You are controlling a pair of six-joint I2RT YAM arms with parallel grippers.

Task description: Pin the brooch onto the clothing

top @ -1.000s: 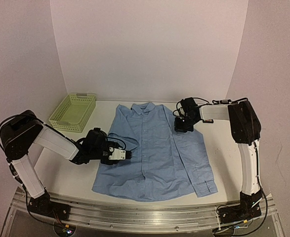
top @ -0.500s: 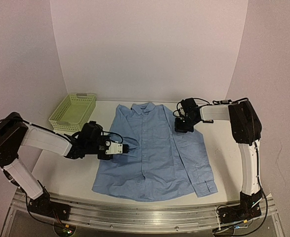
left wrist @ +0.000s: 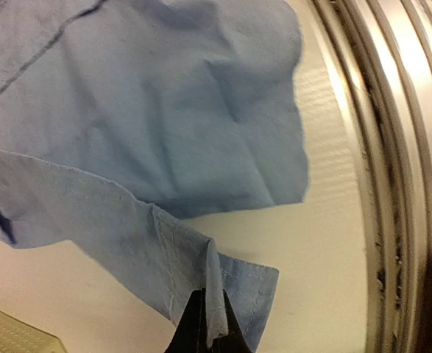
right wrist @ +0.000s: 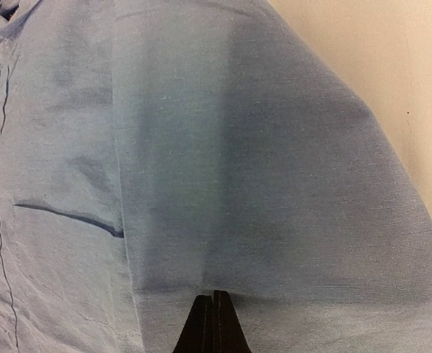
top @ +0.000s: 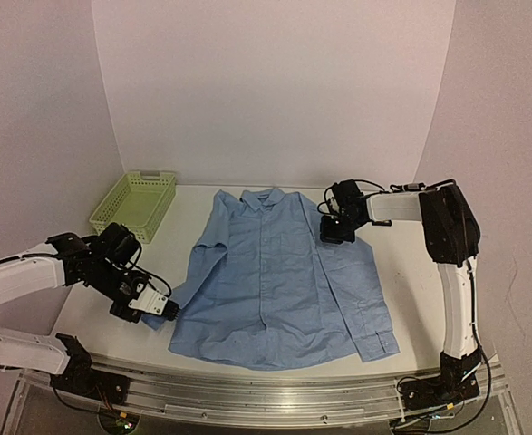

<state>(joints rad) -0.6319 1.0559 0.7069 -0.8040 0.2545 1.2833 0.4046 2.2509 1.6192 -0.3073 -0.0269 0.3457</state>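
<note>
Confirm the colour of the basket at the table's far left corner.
The basket is pale green, with plain lattice sides. The top external view shows it best.

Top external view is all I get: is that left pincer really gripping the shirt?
Observer: Yes; the left wrist view shows the left pincer shut on a fold of the shirt, near the sleeve's end.
Operator: And the right one?
Observer: Its wrist view shows the right pincer shut, tips against the cloth; no fold shows between them.
Operator: What lies nearby?
Observer: In that view, the chest pocket opening, just left of the sleeve seam.
</note>
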